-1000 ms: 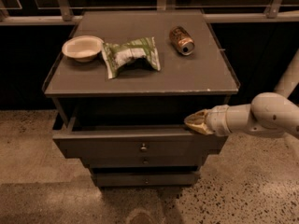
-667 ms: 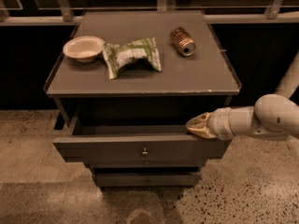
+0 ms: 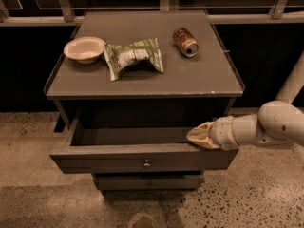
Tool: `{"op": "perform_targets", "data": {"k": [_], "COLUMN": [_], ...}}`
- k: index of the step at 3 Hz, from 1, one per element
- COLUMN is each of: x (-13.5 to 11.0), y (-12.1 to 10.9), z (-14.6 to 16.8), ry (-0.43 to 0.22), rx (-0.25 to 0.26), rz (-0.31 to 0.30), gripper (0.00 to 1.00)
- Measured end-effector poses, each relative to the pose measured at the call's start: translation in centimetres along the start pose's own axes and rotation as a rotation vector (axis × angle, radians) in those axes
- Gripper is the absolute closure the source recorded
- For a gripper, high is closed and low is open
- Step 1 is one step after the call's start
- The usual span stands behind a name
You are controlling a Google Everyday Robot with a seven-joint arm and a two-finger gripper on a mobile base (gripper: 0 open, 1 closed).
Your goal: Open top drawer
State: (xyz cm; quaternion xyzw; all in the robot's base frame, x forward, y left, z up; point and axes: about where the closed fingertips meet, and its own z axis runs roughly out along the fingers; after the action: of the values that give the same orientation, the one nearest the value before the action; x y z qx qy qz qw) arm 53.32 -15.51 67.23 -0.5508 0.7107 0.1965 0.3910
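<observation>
My gripper [image 3: 202, 136] is resting on the open top drawer [image 3: 95, 160], right of its knob [image 3: 147, 164]; I cannot tell its grip.

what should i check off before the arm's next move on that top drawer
1. Top drawer pulled out, with the interior showing: ok.
2. Gripper at the right part of the drawer front's upper edge: ok.
3. Gripper in firm contact with that edge: cannot tell.
4. Knob free, with nothing on it: ok.
5. Lower drawer shut beneath: ok.
6. Bowl, bag and can sit on the cabinet top, back from its front edge: ok.
</observation>
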Motion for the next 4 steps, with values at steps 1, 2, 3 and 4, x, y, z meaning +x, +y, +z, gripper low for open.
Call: {"op": "perform_targets", "data": {"k": [1,2,3,4], "x": [0.3,0.1,-0.3,-0.2], "y": [0.5,0.5,1.1,3.2], "z": [1.0,0.8,0.6,0.6], "ry": [0.018,0.018,0.021,0.029], "rx": [-0.047,-0.047,-0.061,-0.093], "rz": [0.008,0.008,0.0,0.002], "gripper": [1.0,1.0,1.0,1.0]}}
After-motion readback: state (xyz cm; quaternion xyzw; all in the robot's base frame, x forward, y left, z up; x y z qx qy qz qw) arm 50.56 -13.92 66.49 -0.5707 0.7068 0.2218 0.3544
